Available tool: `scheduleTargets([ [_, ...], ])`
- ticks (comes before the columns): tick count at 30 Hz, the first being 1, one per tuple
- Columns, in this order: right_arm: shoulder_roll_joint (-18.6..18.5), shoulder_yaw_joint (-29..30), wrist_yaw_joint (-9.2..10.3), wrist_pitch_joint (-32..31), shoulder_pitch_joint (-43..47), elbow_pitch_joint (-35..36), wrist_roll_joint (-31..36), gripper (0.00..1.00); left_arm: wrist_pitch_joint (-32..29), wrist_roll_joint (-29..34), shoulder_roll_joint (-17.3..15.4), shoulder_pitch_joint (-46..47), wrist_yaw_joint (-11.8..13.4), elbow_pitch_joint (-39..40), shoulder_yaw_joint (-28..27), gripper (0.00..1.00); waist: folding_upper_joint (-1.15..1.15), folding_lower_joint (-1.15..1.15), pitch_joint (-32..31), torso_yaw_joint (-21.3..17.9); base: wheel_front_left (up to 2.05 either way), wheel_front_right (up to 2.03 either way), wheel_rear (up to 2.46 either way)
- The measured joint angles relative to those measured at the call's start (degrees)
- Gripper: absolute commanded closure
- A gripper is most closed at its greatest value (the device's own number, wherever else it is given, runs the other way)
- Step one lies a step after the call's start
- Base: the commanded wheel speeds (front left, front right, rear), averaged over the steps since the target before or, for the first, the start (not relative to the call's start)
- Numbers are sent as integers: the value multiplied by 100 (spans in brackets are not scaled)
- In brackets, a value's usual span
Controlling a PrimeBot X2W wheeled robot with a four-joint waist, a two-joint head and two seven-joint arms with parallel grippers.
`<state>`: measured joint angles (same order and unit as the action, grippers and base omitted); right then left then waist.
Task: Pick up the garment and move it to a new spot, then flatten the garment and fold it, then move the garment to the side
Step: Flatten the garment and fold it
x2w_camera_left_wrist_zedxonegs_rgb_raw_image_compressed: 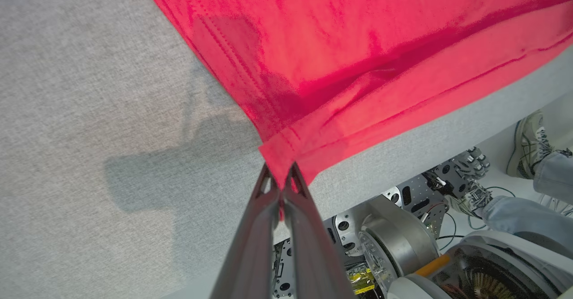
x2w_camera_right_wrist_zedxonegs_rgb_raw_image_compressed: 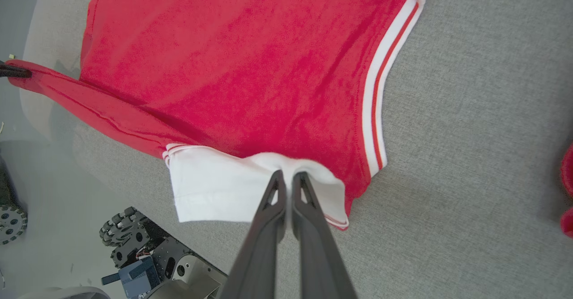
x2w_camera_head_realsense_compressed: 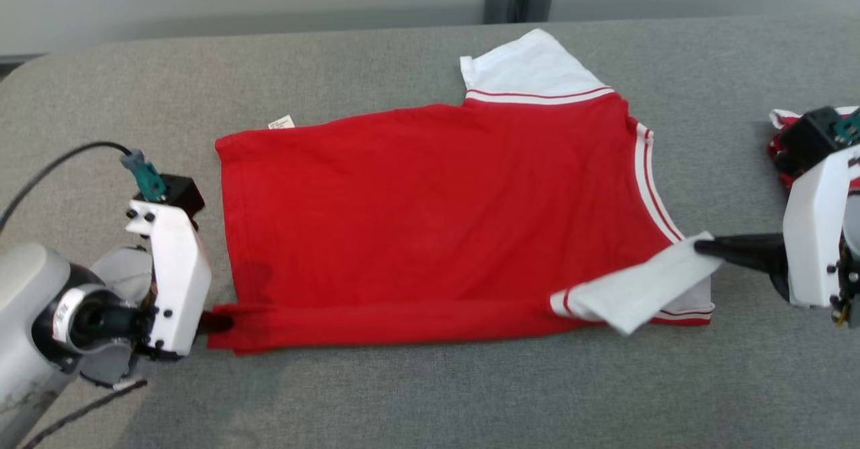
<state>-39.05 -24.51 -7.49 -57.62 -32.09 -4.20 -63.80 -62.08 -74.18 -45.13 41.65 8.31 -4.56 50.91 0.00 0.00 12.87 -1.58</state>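
Two grippers, both mine, are pinched closed on one red garment [x2w_camera_head_realsense_compressed: 430,214], which lies spread across the grey padded table [x2w_camera_head_realsense_compressed: 403,402]. My left gripper [x2w_camera_head_realsense_compressed: 218,321] clamps the near hem corner. My right gripper [x2w_camera_head_realsense_compressed: 702,246] clamps the near white sleeve [x2w_camera_head_realsense_compressed: 638,291]. The near edge between them is turned up in a long fold. The cloth looks light, soft and limp, so I judge it will sag and crease wherever it is unsupported. Corners and seams, where the fabric is doubled, seem the surest places to hold, with both ends lifted together.
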Motion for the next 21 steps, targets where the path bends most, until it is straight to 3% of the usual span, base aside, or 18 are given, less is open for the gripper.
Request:
scheduleTargets([
  [13, 598, 542, 0, -69, -766, -894, 389, 100, 213, -46, 385, 459, -126, -717, -256, 100, 0, 0, 434, 98, 0, 0, 0],
  [21, 829, 481, 0, 181, -1220, -1201, 650, 100, 238, 0, 614, 738, -207, -987, -277, 100, 0, 0, 657, 105, 0, 0, 0],
])
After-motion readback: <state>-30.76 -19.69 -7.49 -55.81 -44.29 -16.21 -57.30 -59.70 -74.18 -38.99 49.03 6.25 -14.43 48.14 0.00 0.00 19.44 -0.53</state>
